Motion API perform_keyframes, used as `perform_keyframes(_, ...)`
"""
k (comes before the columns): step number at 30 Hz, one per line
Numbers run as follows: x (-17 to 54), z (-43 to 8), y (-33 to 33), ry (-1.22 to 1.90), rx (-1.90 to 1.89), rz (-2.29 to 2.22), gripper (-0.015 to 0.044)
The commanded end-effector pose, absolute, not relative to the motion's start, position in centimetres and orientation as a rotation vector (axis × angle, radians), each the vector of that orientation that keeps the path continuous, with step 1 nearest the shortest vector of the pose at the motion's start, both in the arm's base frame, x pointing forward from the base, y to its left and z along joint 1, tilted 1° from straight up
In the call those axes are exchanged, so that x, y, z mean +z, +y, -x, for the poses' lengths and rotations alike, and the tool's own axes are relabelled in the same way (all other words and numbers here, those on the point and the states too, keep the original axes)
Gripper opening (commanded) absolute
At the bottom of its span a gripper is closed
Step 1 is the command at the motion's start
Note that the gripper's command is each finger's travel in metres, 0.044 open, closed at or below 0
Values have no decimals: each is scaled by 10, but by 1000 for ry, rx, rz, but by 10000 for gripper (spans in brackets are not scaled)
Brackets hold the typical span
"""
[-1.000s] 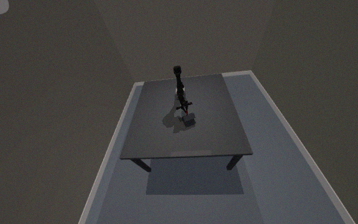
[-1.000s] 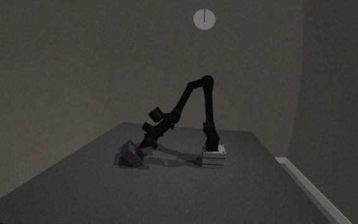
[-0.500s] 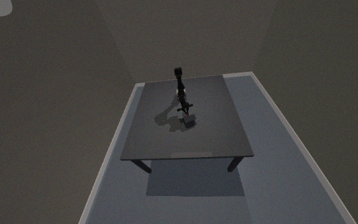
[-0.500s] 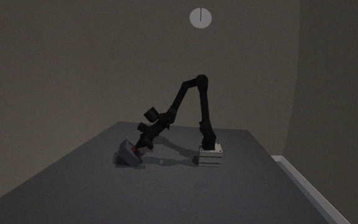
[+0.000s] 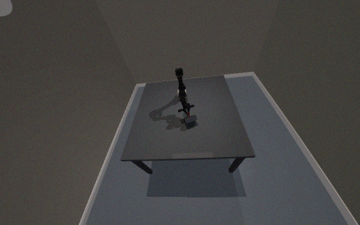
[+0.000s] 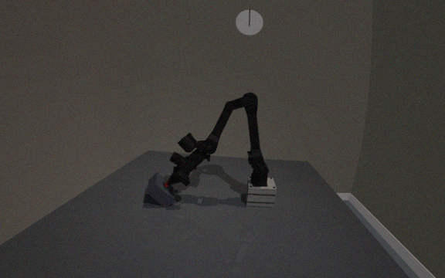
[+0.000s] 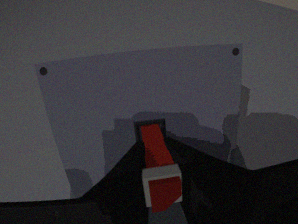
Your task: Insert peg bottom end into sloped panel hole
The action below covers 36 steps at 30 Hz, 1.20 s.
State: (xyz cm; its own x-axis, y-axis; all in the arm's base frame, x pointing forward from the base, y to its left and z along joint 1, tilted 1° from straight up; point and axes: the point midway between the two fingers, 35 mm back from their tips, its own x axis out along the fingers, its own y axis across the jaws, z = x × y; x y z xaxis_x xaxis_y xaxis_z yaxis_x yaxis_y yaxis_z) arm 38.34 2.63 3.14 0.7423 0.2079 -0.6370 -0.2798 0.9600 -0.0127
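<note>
While the pincer point(image 7: 161, 219) grips it, the red peg point(image 7: 158, 163) points lengthwise at, seemingly into, the sloped panel point(image 7: 100, 103).

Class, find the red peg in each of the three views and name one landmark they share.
Top: the red peg is a tiny speck at table centre, below the arm.
Exterior: a red spot left of centre, at the gripper tip.
Wrist: centre, pointing up at the panel.
Shared landmark: the sloped panel.

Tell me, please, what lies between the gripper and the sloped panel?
Only the red peg: the gripper is shut on it, and its far end meets the hole in the panel, as the wrist view shows.
</note>
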Motion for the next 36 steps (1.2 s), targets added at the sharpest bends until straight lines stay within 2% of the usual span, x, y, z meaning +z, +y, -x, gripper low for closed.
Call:
perform_keyframes(1,31,-383,26,684,268,110,0)
perform_keyframes(2,31,-383,26,684,268,110,0)
perform_keyframes(19,33,-382,26,684,268,110,440)
perform_keyframes(36,46,-372,21,683,265,109,440)
